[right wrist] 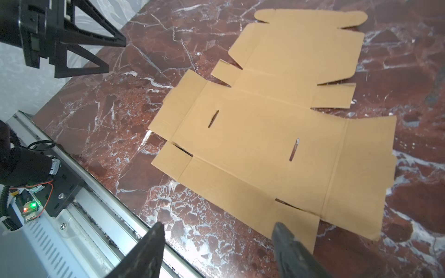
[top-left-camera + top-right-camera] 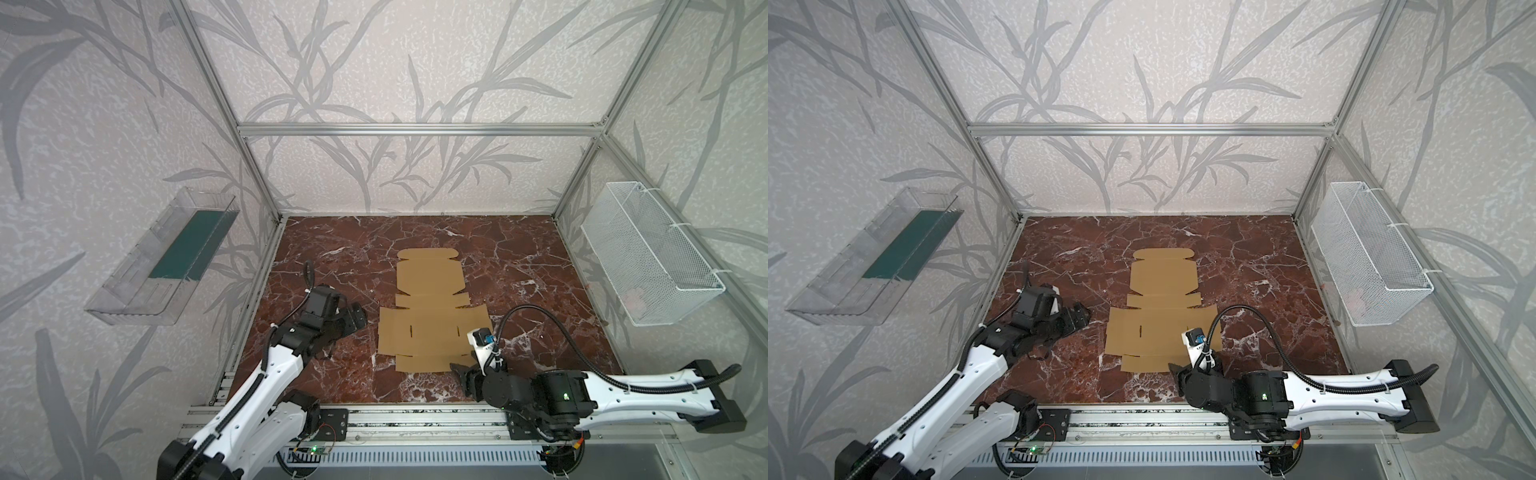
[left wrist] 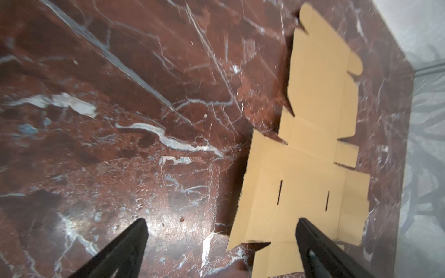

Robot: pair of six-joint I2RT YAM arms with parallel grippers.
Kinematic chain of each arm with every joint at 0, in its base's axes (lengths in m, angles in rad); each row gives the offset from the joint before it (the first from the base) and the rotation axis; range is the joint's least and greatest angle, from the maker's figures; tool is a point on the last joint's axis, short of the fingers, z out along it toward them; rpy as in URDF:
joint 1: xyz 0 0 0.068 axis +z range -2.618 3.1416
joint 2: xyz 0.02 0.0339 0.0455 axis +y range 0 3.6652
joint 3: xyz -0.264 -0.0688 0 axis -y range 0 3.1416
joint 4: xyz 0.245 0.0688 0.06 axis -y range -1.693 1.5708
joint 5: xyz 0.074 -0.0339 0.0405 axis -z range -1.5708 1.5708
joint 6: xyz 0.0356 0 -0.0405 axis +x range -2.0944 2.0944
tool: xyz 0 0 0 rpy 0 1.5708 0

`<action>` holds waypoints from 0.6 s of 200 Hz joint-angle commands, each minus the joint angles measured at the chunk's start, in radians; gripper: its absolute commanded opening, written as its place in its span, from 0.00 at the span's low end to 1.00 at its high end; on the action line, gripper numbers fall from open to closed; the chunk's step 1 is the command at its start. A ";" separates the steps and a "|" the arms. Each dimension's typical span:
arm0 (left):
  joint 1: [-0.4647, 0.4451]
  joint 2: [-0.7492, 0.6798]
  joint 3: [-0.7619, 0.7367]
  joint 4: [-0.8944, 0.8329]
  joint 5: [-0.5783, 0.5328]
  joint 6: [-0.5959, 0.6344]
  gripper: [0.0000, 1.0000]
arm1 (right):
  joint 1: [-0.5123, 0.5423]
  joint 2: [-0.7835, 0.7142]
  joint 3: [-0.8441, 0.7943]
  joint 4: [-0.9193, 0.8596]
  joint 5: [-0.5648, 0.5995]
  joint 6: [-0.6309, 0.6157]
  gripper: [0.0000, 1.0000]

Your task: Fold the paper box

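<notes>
Beside paper box (image 2: 430, 320), left gripper (image 3: 221, 221), right gripper (image 1: 218, 226) gape empty; sheet likely light, stiff, slick; pinch outer flap edge.

Paper box (image 3: 310, 156) lies flat, fingers (image 3: 130, 245) apart.

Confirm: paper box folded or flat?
Spread flat. The paper box lies unfolded on the marble tabletop; all flaps and tabs are down, both slits showing, no wall raised.
</notes>
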 commanded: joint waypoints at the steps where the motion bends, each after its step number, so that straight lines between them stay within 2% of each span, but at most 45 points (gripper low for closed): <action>1: -0.024 0.071 -0.015 0.058 -0.004 0.018 0.94 | -0.049 -0.023 -0.011 -0.049 -0.082 0.054 0.71; 25: -0.068 0.161 -0.010 0.139 0.017 -0.012 0.90 | -0.105 -0.041 -0.015 -0.050 -0.161 0.036 0.72; 56: -0.139 0.268 0.009 0.187 -0.008 -0.024 0.83 | -0.113 -0.073 -0.045 -0.040 -0.176 0.068 0.72; 79: -0.157 0.286 -0.027 0.243 0.006 -0.038 0.82 | -0.113 -0.118 -0.091 0.012 -0.225 0.072 0.72; 120: -0.172 0.268 -0.067 0.292 0.013 -0.063 0.80 | -0.112 -0.145 -0.113 -0.002 -0.221 0.070 0.72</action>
